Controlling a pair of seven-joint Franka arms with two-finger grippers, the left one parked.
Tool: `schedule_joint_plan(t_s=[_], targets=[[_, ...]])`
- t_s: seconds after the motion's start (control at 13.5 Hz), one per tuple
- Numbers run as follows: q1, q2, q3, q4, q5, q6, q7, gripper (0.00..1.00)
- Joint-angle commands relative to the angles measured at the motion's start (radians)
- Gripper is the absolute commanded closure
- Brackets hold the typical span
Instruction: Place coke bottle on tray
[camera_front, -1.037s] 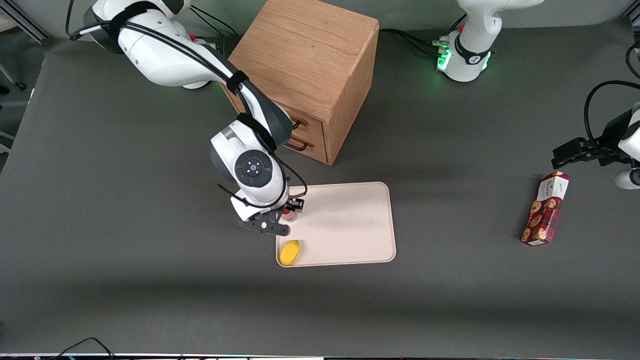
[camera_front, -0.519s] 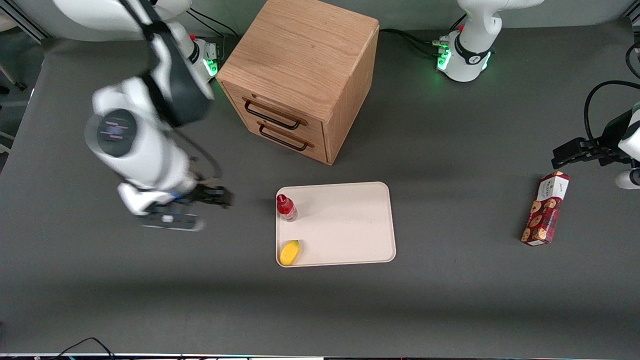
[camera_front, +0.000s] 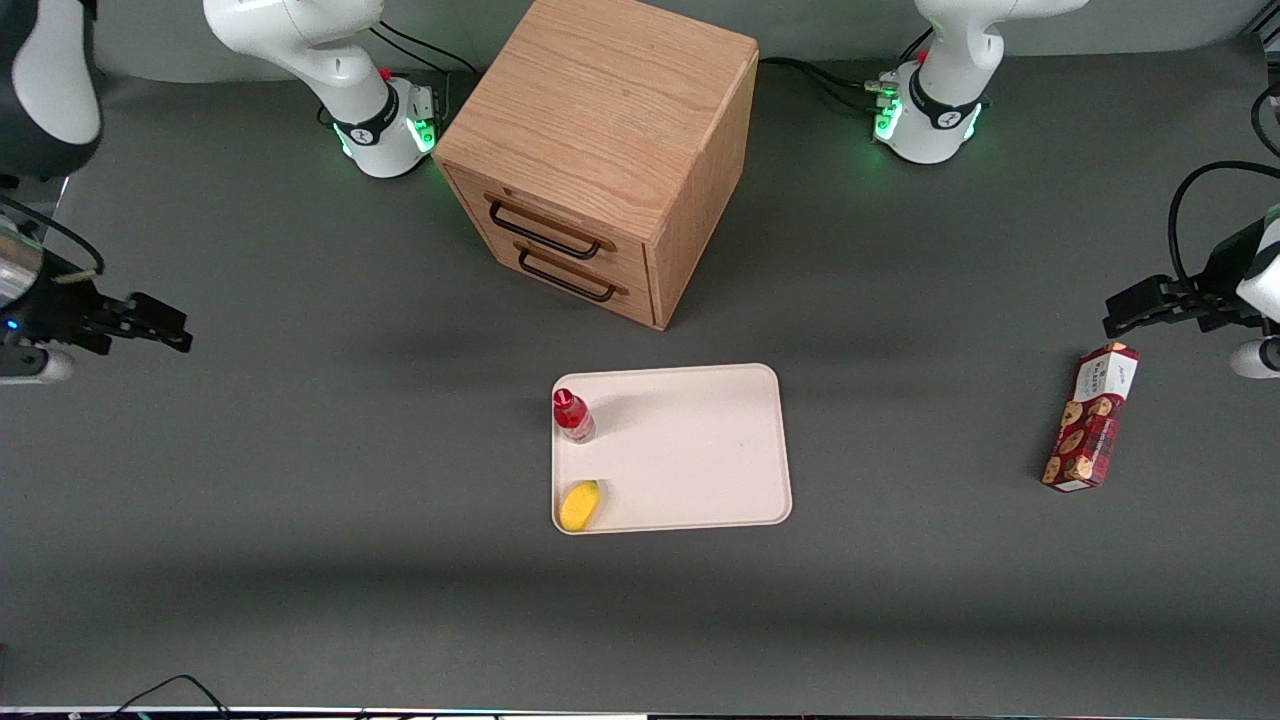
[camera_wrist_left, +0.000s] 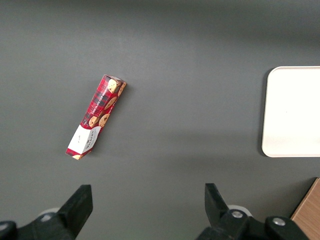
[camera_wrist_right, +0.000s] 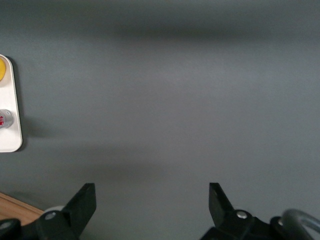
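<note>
The coke bottle (camera_front: 572, 415), small and red with a red cap, stands upright on the beige tray (camera_front: 700, 450), at the tray's edge toward the working arm's end. A sliver of the bottle (camera_wrist_right: 3, 119) and the tray's edge (camera_wrist_right: 14, 120) show in the right wrist view. My right gripper (camera_front: 165, 330) is open and empty, high above the table at the working arm's end, well away from the tray. In its wrist view the gripper (camera_wrist_right: 152, 200) holds nothing and looks down on bare grey table.
A yellow lemon-like fruit (camera_front: 579, 505) lies on the tray, nearer the front camera than the bottle. A wooden drawer cabinet (camera_front: 600, 150) stands farther from the camera than the tray. A red cookie box (camera_front: 1090, 416) lies toward the parked arm's end.
My gripper let go of the coke bottle, which stays standing on the tray. The right arm swung away from the tray to the working arm's end of the table.
</note>
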Motion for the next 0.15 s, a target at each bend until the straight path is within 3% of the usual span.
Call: schedule_joint_plan(t_s=[0.0, 0.07], targets=[[0.001, -0.072, -0.001, -0.048, 0.016, -0.005, -0.047, 0.00], [0.001, -0.075, -0.001, -0.047, 0.016, -0.007, -0.039, 0.00]])
